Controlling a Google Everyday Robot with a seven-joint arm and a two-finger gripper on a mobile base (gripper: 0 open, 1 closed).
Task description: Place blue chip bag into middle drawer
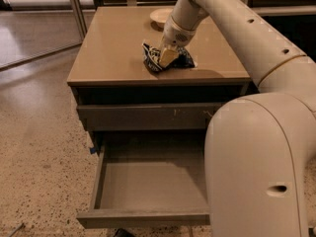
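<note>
I see one bag [152,62] lying on the bench [113,48], upper centre of the frame and toward the bench's front edge. Its long axis runs left to right, and the left end is crumpled upward. My end effector [168,58] is down on the bag's middle, touching it; I cannot tell whether it has a grip. One bowl [159,15] stands behind at the top, partly hidden by the arm [247,33]. One drawer [148,184] is pulled out at the bottom, its right side covered by the arm. One scratched front [143,116] sits shut above it.
</note>
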